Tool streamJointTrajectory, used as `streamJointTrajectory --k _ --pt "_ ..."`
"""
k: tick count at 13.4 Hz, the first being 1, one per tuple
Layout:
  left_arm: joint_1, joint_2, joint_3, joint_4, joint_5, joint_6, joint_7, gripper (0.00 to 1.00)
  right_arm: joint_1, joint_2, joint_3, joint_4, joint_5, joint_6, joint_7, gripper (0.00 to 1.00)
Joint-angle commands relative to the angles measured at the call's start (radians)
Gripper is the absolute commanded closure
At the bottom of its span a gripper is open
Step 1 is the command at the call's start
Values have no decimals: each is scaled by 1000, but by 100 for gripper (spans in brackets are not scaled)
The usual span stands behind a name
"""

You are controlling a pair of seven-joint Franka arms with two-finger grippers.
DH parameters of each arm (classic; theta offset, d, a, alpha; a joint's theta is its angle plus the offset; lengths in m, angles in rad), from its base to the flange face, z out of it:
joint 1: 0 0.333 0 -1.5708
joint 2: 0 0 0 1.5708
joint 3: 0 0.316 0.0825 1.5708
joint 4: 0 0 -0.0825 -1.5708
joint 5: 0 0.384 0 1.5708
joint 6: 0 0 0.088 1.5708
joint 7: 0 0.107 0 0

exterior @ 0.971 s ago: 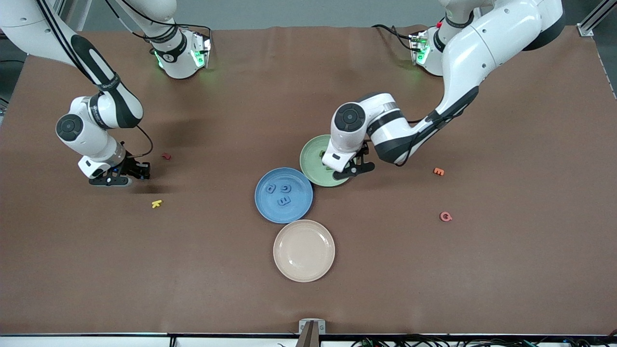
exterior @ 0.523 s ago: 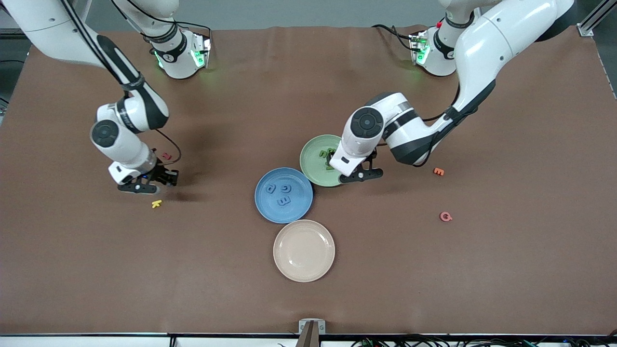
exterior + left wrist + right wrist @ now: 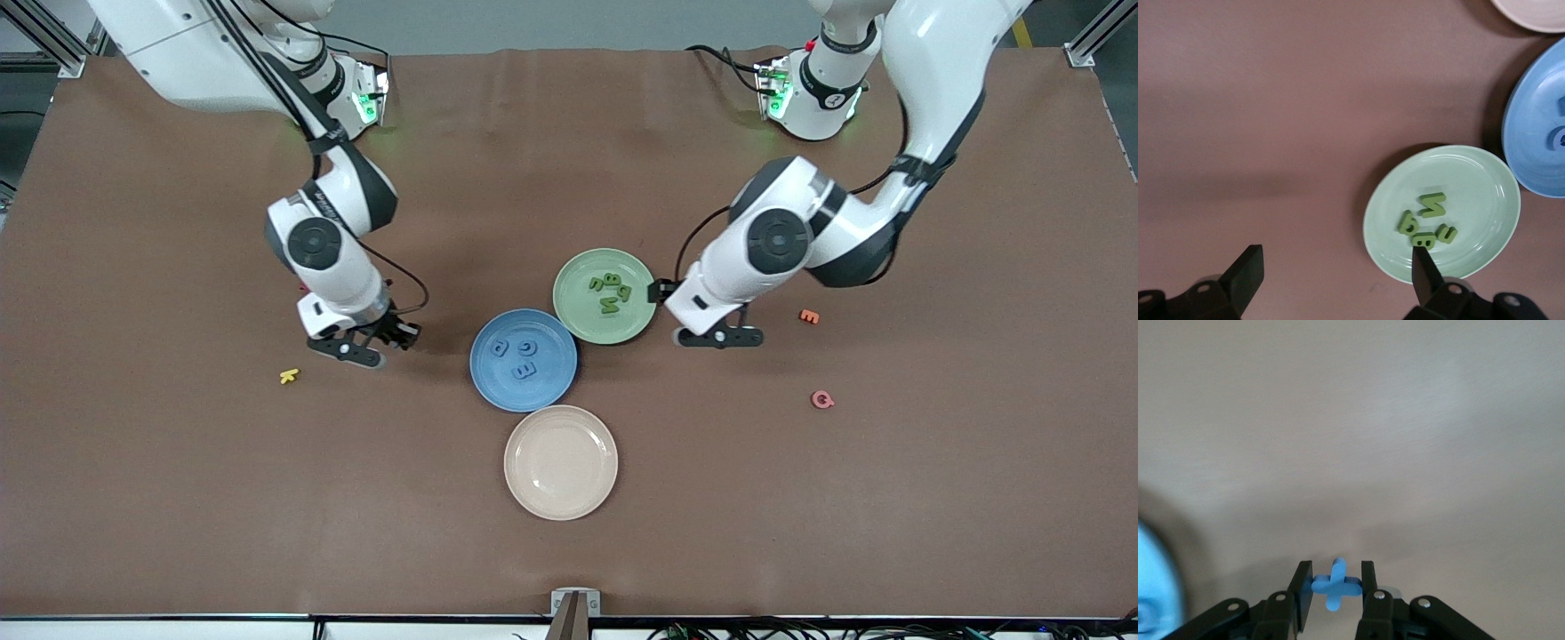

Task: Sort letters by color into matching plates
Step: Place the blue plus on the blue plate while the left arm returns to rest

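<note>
Right gripper (image 3: 1336, 585) clamped on a blue plus sign (image 3: 1335, 585), up over bare table at nine o'clock of the blue plate (image 3: 523, 360); left gripper (image 3: 1338, 275) spread wide, empty, at three o'clock of the green plate (image 3: 605, 296) carrying four green letters (image 3: 1426, 221).

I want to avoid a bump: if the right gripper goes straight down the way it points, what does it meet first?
Probably the bare brown table mat beside the round blue plate. The right gripper, shut on a small blue foam plus sign, points at it; depth is unclear.
</note>
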Motion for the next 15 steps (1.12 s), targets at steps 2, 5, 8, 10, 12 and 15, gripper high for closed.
streamJointTrajectory --k 2,5,8,10,12,15 --pt "40 -220 120 -116 -150 21 267 3 154 171 -9 282 -6 -134 228 100" --pt "184 -305 121 -112 -190 -20 397 2 245 274 -10 458 -2 -180 347 100" --pt "315 -346 123 -10 -183 -156 454 2 300 338 -10 544 -2 -186 416 100" --pt "414 -346 121 131 -184 -331 495 2 343 386 -13 612 -8 -200 471 100" --pt "442 -351 124 207 -181 -377 524 2 380 430 -18 667 -11 -200 503 100" --pt "458 -397 126 229 -180 -408 550 2 395 446 -21 684 -11 -200 513 59"
